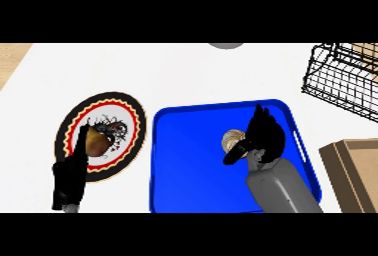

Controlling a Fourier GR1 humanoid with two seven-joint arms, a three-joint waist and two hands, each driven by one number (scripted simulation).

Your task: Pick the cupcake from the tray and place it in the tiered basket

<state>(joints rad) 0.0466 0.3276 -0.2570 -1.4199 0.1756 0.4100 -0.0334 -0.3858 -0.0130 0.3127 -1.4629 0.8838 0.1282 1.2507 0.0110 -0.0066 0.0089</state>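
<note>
A white counter (pixel 192 75) is stretching across the view, seen steeply from above. Near its middle, a blue tray (pixel 192 165) with a raised rim is sitting flat. The cupcake (pixel 233 140) is lying inside the tray, toward the tray's right side and closer to its far edge than its near one; only its pale, ridged left part is showing. The right hand (pixel 260 137) is reaching over the tray from the lower edge, fingers pointing toward the far rim, thumb dropping along the cupcake's near side. The hand is covering the rest of the cupcake, and it is not clear whether the fingers are closing on it or just lying beside it.

To the left of the tray, a round patterned plate (pixel 118 112) with a red and black rim is resting on the counter, holding a brownish round food item (pixel 97 142). The left hand (pixel 70 177) is lying over the plate's near edge; its grip cannot be made out.

At the counter's far right corner, a black wire tiered basket (pixel 343 80) is standing. A wooden box (pixel 354 170) is sitting at the right edge, just beside the tray.
</note>
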